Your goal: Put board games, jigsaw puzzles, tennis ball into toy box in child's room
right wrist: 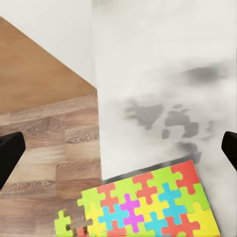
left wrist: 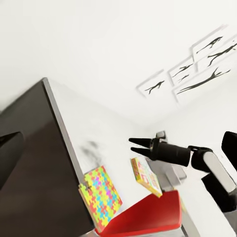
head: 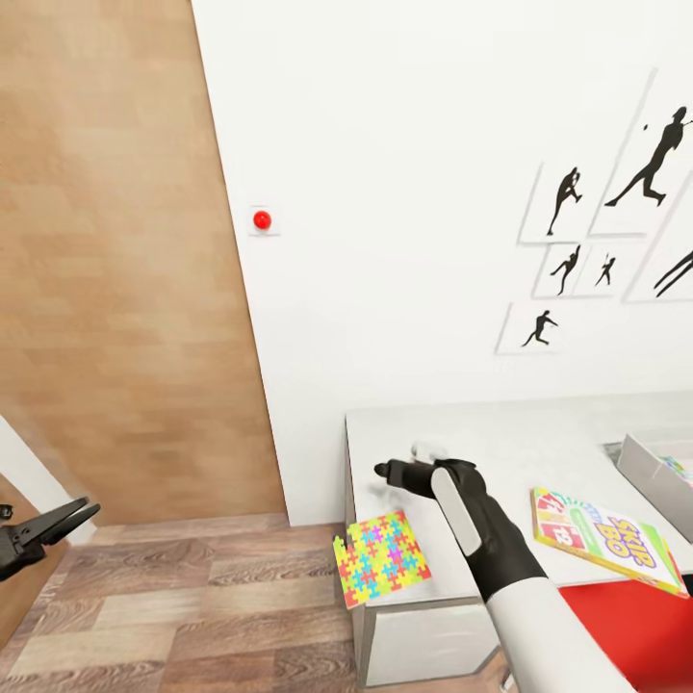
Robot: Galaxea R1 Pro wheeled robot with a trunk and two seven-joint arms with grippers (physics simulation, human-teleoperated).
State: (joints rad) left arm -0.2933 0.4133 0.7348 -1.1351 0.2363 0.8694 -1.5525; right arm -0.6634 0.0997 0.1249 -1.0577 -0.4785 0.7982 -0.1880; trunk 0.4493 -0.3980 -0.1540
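Clearly the jigsaw puzzle is the piece in hand: it lies at the table's near corner, hanging partly over the edge above the wooden floor. The right gripper hovers over the tabletop just beyond the puzzle, apart from it. In the right wrist view its two dark fingertips stand wide apart at either side with nothing between them, and the puzzle lies below and ahead.

My reading is that the step is the approach for a pick. The next move calls for lowering the claw onto the puzzle and closing on its overhanging edge, since a flat square gives little else to grip; a careless nudge could tip it off the corner.

Farther along the table from the puzzle lies the Skip-Bo box, and beyond that the toy box sits against the table's far side, its rim showing. Between puzzle and toy box the tabletop offers open room, though the Skip-Bo box lies in the direct path. A red chair stands close by the table.

The left gripper hangs well away from the table over the floor, its jaws wide open and empty.
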